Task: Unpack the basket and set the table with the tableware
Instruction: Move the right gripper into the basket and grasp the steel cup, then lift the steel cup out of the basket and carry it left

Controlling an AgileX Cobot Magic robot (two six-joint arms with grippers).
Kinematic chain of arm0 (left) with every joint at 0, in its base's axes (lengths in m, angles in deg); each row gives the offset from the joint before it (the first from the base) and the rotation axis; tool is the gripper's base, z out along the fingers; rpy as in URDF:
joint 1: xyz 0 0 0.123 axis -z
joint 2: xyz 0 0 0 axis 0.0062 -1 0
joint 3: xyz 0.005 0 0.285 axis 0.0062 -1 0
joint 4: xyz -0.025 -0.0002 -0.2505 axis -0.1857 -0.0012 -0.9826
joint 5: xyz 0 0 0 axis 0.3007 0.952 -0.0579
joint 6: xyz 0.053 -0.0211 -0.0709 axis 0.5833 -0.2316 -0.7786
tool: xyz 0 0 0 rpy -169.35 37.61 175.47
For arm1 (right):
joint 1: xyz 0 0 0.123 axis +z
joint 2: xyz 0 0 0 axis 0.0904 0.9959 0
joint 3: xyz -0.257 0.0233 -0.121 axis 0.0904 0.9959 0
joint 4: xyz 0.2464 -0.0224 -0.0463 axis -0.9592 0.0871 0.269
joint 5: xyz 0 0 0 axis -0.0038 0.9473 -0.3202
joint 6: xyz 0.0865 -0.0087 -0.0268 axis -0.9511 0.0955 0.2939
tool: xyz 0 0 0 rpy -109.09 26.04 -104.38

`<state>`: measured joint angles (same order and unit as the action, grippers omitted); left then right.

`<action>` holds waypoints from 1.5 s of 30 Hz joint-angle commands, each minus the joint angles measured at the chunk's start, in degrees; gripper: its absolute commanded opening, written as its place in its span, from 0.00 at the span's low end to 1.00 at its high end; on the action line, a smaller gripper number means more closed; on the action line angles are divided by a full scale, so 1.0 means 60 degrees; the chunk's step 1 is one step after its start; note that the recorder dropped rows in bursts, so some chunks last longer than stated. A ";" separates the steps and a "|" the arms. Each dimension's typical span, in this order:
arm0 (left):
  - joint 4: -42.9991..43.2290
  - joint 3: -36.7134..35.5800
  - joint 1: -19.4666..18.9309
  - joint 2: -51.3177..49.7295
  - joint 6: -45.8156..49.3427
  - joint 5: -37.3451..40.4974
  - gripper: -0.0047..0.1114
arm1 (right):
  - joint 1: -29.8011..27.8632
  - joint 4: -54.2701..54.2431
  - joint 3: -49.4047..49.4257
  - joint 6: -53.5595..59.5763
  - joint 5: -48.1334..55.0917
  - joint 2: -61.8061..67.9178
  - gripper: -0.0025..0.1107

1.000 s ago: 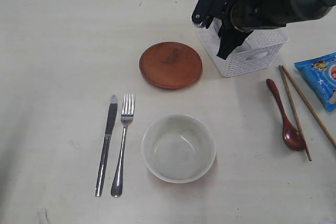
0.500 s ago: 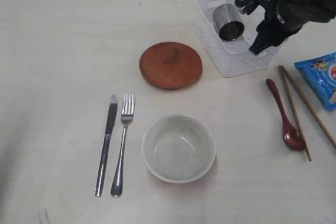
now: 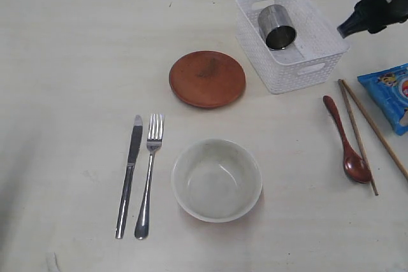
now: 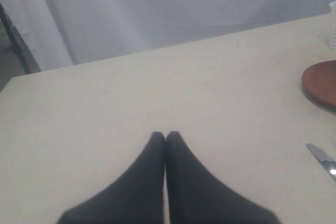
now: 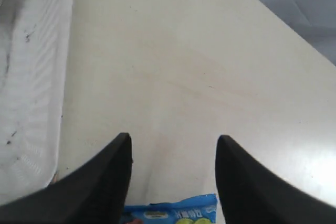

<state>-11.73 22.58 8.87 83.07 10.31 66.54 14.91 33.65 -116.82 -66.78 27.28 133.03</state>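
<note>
Steel cup point(image 3: 276, 27) lies in the basket point(image 3: 287, 78), upper right; my right end effector point(image 5: 173, 145) has backed off, wide and empty, so it's not unpacked yet; left end effector point(image 4: 166, 136) pinched closed.

I see a white lattice basket point(image 3: 312, 62), reddish-brown plate point(image 3: 207, 79), pale grey-green bowl point(image 3: 217, 180), cream table point(image 3: 76, 62), blue bag point(image 3: 390, 93).
</note>
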 commanded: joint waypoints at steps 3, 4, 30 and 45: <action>-0.0114 -0.0017 -0.0051 0.0025 -0.0033 -0.0075 0.04 | -0.0152 -0.5426 -0.1318 0.2226 -0.0262 0.0110 0.33; -0.0114 -0.0017 -0.0051 0.0025 -0.0033 -0.0075 0.04 | -0.0152 -0.6823 -0.1654 0.3357 -0.0060 0.0224 0.30; -0.0114 -0.0017 -0.0051 0.0025 -0.0033 -0.0075 0.04 | 0.0215 -1.8687 -0.0771 0.4181 -0.3024 0.2427 0.47; -0.0114 -0.0017 -0.0051 0.0025 -0.0033 -0.0075 0.04 | 0.0306 -1.8749 -0.0985 0.4125 -0.2114 0.1909 0.47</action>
<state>-11.73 22.58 8.87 83.07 10.31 66.54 16.75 -79.59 -123.11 -41.37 13.55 145.06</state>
